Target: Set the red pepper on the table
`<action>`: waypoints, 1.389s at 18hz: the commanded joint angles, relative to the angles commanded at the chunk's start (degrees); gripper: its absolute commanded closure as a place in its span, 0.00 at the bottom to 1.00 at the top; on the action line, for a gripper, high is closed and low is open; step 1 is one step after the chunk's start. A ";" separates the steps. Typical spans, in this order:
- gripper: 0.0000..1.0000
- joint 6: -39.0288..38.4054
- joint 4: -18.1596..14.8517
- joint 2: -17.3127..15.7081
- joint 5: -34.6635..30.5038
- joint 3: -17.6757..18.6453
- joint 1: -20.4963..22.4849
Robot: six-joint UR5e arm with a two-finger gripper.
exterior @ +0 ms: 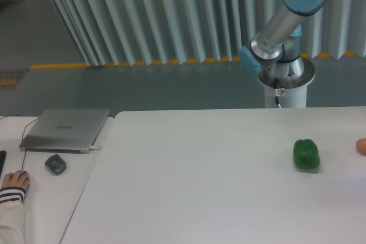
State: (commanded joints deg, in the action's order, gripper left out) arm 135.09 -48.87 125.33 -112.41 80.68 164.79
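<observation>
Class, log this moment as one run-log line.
red pepper: not visible | pincer: out of frame | green bell pepper: on table | laptop: closed

Soft, even light with a cool bluish cast fills the scene. The white tabletop (pixel 217 175) reads bright but without hard glare. The green pepper (pixel 306 154) casts only a faint, short shadow beneath it. The picture is slightly soft and low in detail throughout, with no marked blur or bending at the edges.
</observation>
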 joint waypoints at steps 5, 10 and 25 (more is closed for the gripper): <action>0.50 0.00 0.27 0.27 0.00 -0.26 -0.09; 0.85 0.00 0.27 0.18 -0.09 -0.35 -0.09; 1.00 0.36 -4.28 -6.40 7.47 0.62 2.37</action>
State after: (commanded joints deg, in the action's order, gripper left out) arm 135.44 -53.15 118.93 -104.95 81.30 167.17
